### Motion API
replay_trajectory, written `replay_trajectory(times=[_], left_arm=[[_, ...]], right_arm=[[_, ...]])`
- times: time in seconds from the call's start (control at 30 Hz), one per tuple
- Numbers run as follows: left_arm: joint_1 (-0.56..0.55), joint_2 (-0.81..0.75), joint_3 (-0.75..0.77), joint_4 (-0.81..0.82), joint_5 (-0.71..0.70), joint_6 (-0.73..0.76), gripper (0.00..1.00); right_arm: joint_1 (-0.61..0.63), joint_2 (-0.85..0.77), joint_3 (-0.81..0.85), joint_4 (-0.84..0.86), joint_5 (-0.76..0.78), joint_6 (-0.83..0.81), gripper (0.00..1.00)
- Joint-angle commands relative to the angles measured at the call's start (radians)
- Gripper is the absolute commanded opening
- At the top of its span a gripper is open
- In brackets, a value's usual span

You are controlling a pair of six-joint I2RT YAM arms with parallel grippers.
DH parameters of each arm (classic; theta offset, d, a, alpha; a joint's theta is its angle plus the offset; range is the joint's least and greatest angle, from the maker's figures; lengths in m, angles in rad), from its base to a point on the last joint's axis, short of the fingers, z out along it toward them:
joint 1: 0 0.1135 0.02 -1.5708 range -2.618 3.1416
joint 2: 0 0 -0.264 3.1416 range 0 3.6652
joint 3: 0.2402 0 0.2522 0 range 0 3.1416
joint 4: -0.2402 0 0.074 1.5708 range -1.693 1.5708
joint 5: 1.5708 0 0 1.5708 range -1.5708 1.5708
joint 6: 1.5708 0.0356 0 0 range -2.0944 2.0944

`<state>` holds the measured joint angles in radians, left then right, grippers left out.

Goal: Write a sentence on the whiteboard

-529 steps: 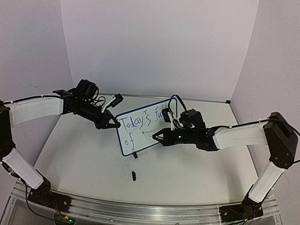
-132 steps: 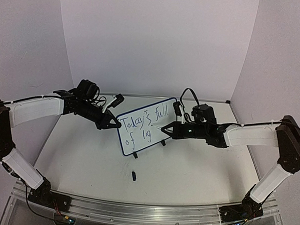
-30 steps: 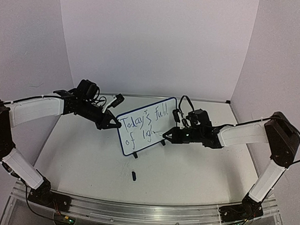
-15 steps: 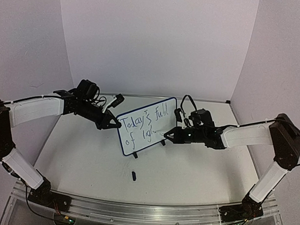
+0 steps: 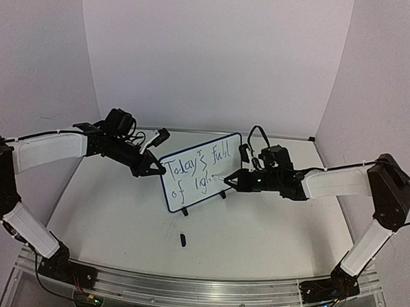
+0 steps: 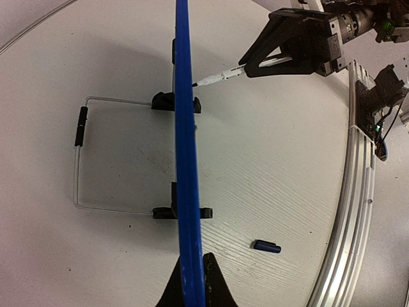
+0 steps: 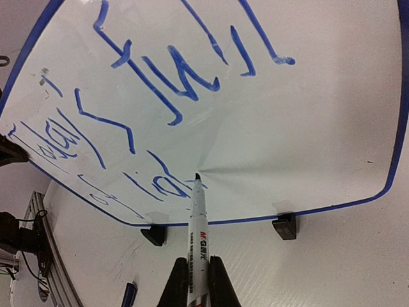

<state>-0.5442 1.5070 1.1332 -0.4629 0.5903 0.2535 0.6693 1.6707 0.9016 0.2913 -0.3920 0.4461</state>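
The whiteboard (image 5: 189, 199) stands tilted mid-table on black clip feet (image 7: 284, 227) and a wire stand (image 6: 77, 160). The sentence (image 5: 194, 168) reads "Today's full" on the top line and "of lig" plus a short stroke on the lower line; it also shows in the right wrist view (image 7: 172, 70). My left gripper (image 5: 152, 168) is shut on the board's left edge, seen as the blue rim (image 6: 185, 160) between its jaws (image 6: 192, 281). My right gripper (image 5: 234, 180) is shut on a white marker (image 7: 198, 230). Its tip touches the board (image 7: 307, 128) just right of the last letters.
The marker's dark blue cap (image 5: 183, 239) lies on the table in front of the board, also in the left wrist view (image 6: 266, 246) and the right wrist view (image 7: 128, 295). The metal rail (image 5: 185, 288) runs along the table's near edge.
The lower line grew from "of" to "of lig" plus a stroke. In the last second my right gripper moved the marker slightly up along the board. The left arm has not moved.
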Motion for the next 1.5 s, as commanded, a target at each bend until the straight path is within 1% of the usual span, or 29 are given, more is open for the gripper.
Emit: replay_trajectory(times=[0.0,0.17,0.3,0.43,0.53,0.7,0.97,1.1,1.3,1.47], left_arm=[[-0.017,0.029,0.005,-0.084,-0.027,0.018,0.00],[-0.017,0.031,0.005,-0.083,-0.026,0.018,0.00],[-0.017,0.032,0.005,-0.083,-0.029,0.018,0.00],[-0.017,0.032,0.005,-0.082,-0.026,0.018,0.00],[-0.017,0.032,0.005,-0.082,-0.026,0.018,0.00],[-0.017,0.032,0.005,-0.083,-0.026,0.019,0.00],[-0.017,0.030,0.006,-0.082,-0.024,0.018,0.00],[-0.019,0.029,0.006,-0.082,-0.024,0.017,0.00],[-0.019,0.031,0.006,-0.083,-0.025,0.018,0.00],[-0.019,0.031,0.005,-0.083,-0.027,0.018,0.00]], right_arm=[[-0.002,0.030,0.051,0.023,-0.018,-0.014,0.00],[-0.004,0.033,0.054,0.022,0.002,-0.009,0.00],[-0.005,0.024,0.042,0.015,0.051,0.006,0.00],[-0.012,-0.012,0.009,0.012,0.106,0.018,0.00],[-0.016,-0.032,-0.002,0.008,0.113,0.018,0.00],[-0.017,-0.036,-0.001,0.006,0.072,0.008,0.00],[-0.018,-0.100,-0.012,-0.022,0.010,-0.004,0.00],[-0.016,-0.088,0.014,-0.024,-0.047,-0.011,0.00],[-0.017,-0.038,0.061,-0.023,-0.062,-0.018,0.00],[-0.021,-0.015,0.069,-0.021,-0.046,-0.016,0.00]])
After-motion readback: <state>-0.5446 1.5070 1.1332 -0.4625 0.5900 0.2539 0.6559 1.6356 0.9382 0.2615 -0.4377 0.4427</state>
